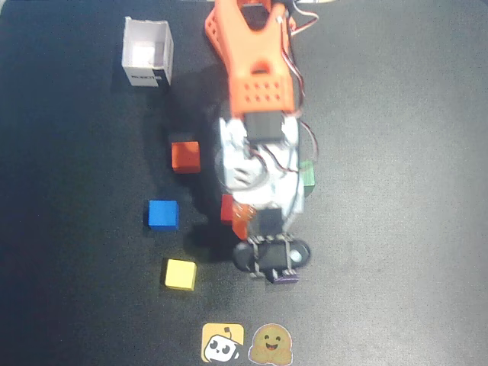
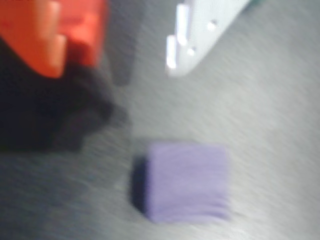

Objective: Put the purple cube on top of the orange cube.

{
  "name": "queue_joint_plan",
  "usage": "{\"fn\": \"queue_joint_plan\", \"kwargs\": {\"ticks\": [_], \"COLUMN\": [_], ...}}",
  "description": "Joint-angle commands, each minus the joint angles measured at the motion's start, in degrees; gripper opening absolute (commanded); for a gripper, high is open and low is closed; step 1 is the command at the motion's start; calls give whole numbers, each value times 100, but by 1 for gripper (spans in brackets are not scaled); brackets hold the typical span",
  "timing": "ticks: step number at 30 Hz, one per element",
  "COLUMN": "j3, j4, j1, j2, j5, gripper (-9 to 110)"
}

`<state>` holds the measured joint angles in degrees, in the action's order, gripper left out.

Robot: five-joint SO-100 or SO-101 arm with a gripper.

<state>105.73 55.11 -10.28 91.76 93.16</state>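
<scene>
Item: purple cube (image 2: 187, 182). Lying flat on the dark tabletop (image 1: 396, 152), untouched, at about 6 o'clock in the overhead view, showing there only as a sliver (image 1: 284, 279) under the arm's tip. Filling the lower middle of the blurred wrist view, with bare tabletop on every side.

Item: claw (image 2: 120, 60). Hovering above the purple cube, fingers apart and gripping nothing: orange finger (image 2: 55, 35) at 10 o'clock in the wrist view, white finger (image 2: 200, 35) at 1 o'clock, cube lying below the gap, nearer the white finger.

Item: orange cube (image 1: 184, 155). Sitting well apart from the purple cube, toward 10 o'clock from it in the overhead view, top face clear.

Also present: a redder cube (image 1: 226, 207) half hidden by the arm, blue cube (image 1: 162, 214), yellow cube (image 1: 181, 274), green cube (image 1: 307, 177), white open box (image 1: 147, 52).

Step in hand, by judgement: reaching for the purple cube. Handling notes: centring the gap over the cube before descending; squaring the fingers to two opposite faces; lowering until straddling the sides, not landing on top; closing only then. Avoiding the redder cube lying near the arm, and not mistaking it for the target.
</scene>
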Motion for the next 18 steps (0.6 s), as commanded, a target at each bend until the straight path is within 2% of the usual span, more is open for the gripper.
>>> {"fn": "queue_joint_plan", "kwargs": {"ticks": [1, 5, 18], "j3": [-492, -791, -853], "j4": [-97, -105, -686], "j1": [-193, -334, -343], "j2": [-132, -475, -1125], "j5": [193, 264, 299], "gripper": [17, 23, 23]}}
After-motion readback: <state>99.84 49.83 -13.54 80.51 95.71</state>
